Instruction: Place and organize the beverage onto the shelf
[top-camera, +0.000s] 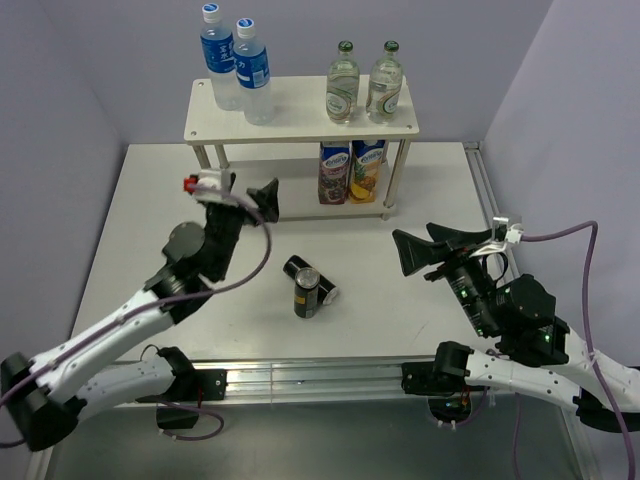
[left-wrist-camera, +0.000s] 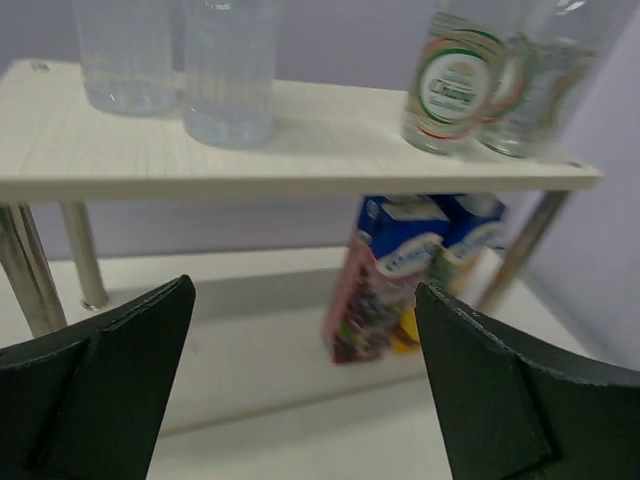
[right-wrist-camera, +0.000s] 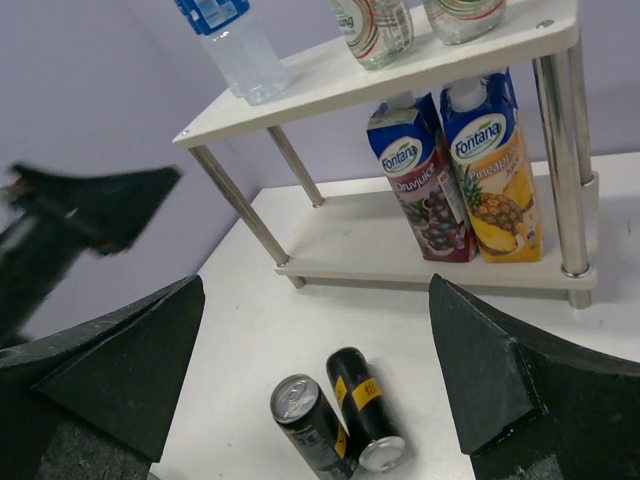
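both grippers stand wide and hold nothing: the left gripper (top-camera: 238, 192) at ten o'clock of the two dark cans (top-camera: 308, 285), the right gripper (top-camera: 418, 242) at three o'clock. the cans touch at the middle of the table (top-camera: 140, 230), one upright, one lying. on the shelf (top-camera: 300, 122) at twelve o'clock, water bottles (top-camera: 238, 65) stand top left, glass bottles (top-camera: 362, 82) top right, juice cartons (top-camera: 350, 172) below.

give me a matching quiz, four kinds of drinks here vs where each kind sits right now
Column one:
1. water bottles
2. glass bottles
3. juice cartons
4. cans

Column two:
a. lower board
b. table, out in front
c. top board, right end
d. top board, left end

Pairs: 1-d, 2-c, 3-a, 4-b
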